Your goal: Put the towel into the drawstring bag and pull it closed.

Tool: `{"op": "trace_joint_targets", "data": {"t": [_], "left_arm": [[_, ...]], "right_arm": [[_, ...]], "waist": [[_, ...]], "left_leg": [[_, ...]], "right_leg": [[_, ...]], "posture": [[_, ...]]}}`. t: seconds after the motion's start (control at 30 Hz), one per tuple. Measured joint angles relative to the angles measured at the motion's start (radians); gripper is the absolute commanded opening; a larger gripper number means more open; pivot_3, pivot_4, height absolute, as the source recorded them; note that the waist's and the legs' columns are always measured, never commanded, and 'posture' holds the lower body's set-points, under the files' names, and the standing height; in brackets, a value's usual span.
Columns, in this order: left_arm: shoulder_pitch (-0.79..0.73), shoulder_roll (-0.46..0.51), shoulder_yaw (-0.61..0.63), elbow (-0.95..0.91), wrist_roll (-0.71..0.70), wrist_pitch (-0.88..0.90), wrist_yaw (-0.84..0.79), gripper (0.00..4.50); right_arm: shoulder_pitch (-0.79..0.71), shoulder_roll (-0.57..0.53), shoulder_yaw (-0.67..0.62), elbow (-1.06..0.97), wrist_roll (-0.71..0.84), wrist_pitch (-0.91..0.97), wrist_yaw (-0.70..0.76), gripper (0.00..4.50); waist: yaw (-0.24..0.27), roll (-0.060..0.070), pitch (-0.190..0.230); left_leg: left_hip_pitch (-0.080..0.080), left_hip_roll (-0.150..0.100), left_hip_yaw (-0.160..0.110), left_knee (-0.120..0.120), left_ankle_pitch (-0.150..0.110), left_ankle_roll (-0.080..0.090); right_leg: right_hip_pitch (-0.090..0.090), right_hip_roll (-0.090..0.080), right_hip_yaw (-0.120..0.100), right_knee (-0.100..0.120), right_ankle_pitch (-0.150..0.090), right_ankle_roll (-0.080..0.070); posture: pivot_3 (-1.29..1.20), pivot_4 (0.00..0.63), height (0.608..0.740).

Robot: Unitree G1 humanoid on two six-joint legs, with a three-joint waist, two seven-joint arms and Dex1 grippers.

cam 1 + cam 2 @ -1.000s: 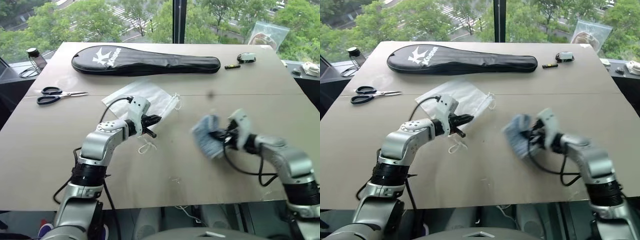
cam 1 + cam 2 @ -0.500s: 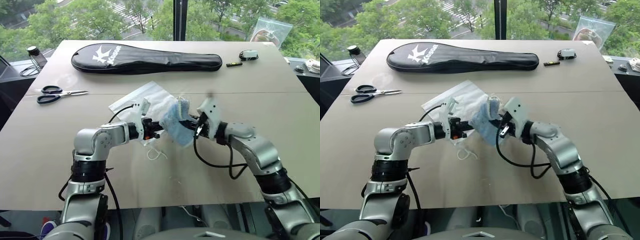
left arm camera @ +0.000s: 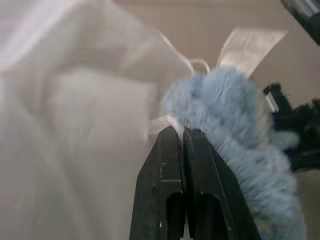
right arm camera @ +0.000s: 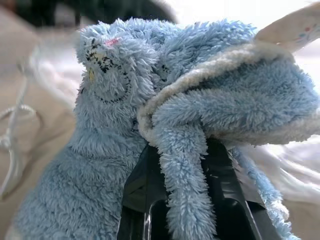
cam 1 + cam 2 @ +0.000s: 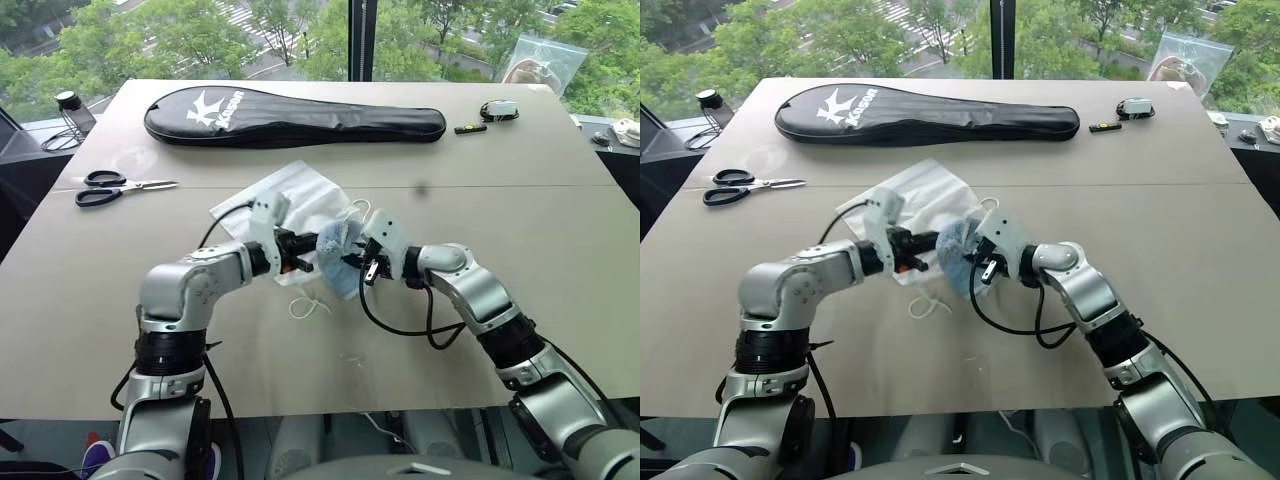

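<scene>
Here the light-blue terry towel point(image 4: 150, 115) hangs bunched in my right end effector point(image 5: 362, 266), whose fingers pinch a fold of it, above the middle of the table point(image 5: 560, 230). It touches the mouth of the milky drawstring bag point(image 5: 300, 200), whose edge my left end effector point(image 3: 182, 137) grips with fingers fully closed. A black racket case point(image 5: 295, 113) lies along the far edge, and scissors point(image 5: 120, 186) lie near the left edge.

The long black racket case point(image 5: 295, 116) at the far side of the table carries a white logo near its wide end: a big letter "K" with a star-like shape, and beside it a brand word in white. The word reads "Kason". On the other things no text can be read.
</scene>
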Motion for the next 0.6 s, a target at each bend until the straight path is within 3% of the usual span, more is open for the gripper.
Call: {"op": "trace_joint_targets", "data": {"t": [0.2, 0.6], "left_arm": [[-0.02, -0.046, 0.098, -0.018, -0.076, 0.053, 0.086, 0.0], [-0.018, -0.039, 0.038, -0.083, -0.102, 0.046, 0.098, 0.0]], "right_arm": [[-0.023, 0.007, 0.017, 0.043, -0.043, -0.063, 0.008, 0.05], [-0.085, -0.03, 0.13, 0.081, -0.243, -0.286, 0.034, 0.05]], "waist": [[-0.006, 0.0, 0.0], [-0.008, 0.0, 0.0]], "left_leg": [[0.001, 0.0, 0.0, 0.0, 0.0, 0.0], [0.002, 0.0, 0.0, 0.0, 0.0, 0.0]], "right_leg": [[0.001, 0.0, 0.001, 0.001, 0.0, 0.0], [0.0, 0.001, 0.002, 0.002, 0.0, 0.0]], "posture": [[0.0, 0.15, 0.74], [0.0, 0.15, 0.74]]}}
